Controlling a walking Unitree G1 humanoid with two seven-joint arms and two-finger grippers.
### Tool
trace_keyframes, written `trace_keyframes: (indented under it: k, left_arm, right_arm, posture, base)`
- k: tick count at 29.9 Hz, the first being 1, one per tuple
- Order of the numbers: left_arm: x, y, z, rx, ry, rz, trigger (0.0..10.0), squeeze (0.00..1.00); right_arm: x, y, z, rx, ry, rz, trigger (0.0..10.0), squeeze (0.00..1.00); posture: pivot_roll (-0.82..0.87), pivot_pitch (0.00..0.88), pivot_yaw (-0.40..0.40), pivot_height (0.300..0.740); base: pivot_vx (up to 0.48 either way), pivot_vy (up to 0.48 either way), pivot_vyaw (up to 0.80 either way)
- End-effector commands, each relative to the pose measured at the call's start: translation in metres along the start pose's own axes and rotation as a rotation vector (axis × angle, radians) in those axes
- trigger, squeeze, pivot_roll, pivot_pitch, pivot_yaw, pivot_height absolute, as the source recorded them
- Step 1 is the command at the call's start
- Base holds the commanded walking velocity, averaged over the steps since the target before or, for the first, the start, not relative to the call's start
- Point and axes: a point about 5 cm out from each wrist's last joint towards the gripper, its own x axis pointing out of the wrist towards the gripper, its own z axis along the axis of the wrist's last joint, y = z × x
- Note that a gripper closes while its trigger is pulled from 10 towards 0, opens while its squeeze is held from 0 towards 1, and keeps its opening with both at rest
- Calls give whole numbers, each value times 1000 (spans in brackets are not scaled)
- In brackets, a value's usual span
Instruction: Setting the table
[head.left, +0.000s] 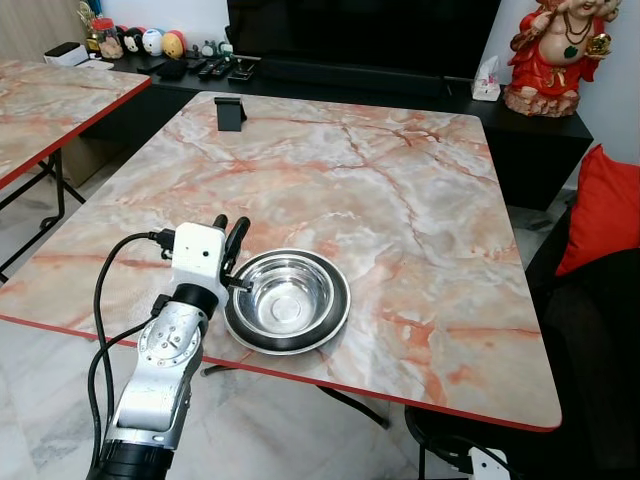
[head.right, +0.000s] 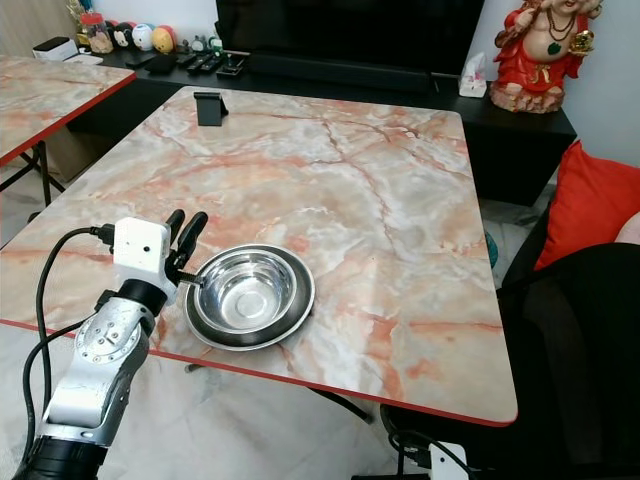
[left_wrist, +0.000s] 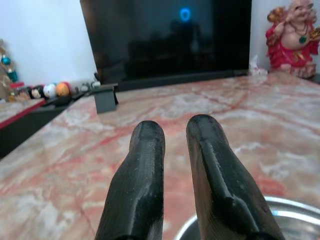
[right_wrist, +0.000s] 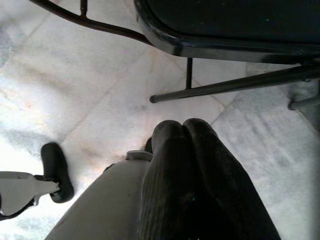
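Shiny steel is what the job is about: a steel bowl (head.left: 288, 295) sits inside a dark plate (head.left: 240, 325) on the marble tabletop (head.left: 400, 200), close to the near red edge. The left gripper (head.left: 230, 238) hangs to the left of the bowl, well above the tabletop. Its two black fingers (left_wrist: 145, 165) have a thin gap between them and hold nothing. The fingers are well above the plate and point away from it, over the table.

The bowl and plate stand on the table, and the left gripper is clear of them. I cannot tell whether it has just let go of them. The arm should stay clear of them, so the fingers do not catch the rim and tip the bowl. The set is close to the edge, so any bump toward the robot could push it off. A small nudge toward the middle would be safer.

The right gripper (right_wrist: 187, 150) hangs down low over the floor near a black chair (right_wrist: 230, 25), with its fingers pressed together and empty.

Farther away on the tabletop stands a small black stand (head.left: 230, 112). Behind the table are a dark screen (head.left: 360, 35) and a red statue (head.left: 555, 55).
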Motion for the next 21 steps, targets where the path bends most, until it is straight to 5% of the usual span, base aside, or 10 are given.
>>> trace_keyframes:
  k: [1, 15, 17, 21]
  left_arm:
    - [1, -2, 1, 7, -5, -11, 10000, 0]
    - [3, -8, 3, -19, 8, -15, 10000, 0]
    - [4, -5, 2, -90, 20, 25, 10000, 0]
    - [6, -4, 1, -45, 19, 7, 10000, 0]
  right_arm:
    - [-1, -3, -2, 19, -4, -10, 10000, 0]
    - [-1, -5, -2, 7, -5, -11, 10000, 0]
    - [-1, -5, -1, 8, -6, -9, 10000, 0]
    - [-1, -5, -1, 7, -9, -8, 10000, 0]
  posture:
    - [40, 0, -17, 740]
    - [47, 0, -24, 740]
    - [43, 0, -25, 740]
    - [36, 0, -21, 740]
  base:
    - [0, 266, 0]
    - [0, 282, 0]
    - [0, 285, 0]
    - [0, 292, 0]
